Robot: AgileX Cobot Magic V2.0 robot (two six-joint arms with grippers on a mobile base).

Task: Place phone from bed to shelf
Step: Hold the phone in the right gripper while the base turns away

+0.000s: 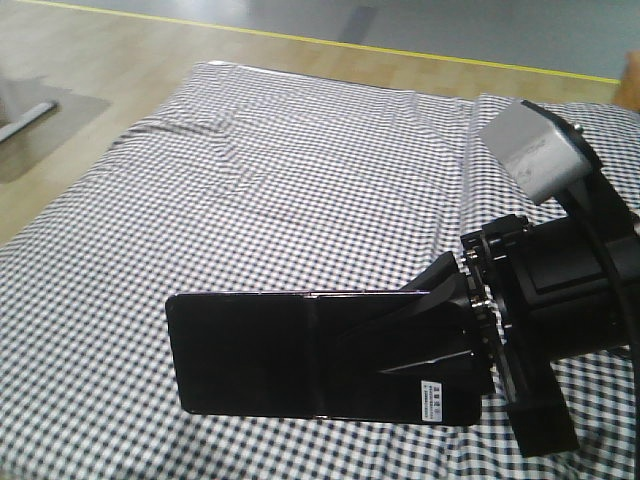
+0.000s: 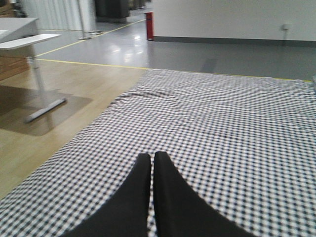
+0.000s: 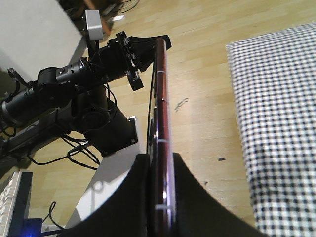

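A: Nearest thing is the phone (image 1: 290, 350): unfolded and flat, lifted off the sheet by the bed's (image 1: 300, 170) near edge.
B: What's holding it?
A: The right hand (image 3: 160, 164), clamped on the end with the white sticker (image 1: 440, 390), one finger on each face.
B: And the left hand (image 2: 151, 160)?
A: Fingers pressed together with nothing between them, above the bed.

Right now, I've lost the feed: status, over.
Left tool shut, empty, over black-and-white checked bed. Right tool shut on slim glossy black foldable phone, held clear of it. Shelf not in view; nothing in the way seen.
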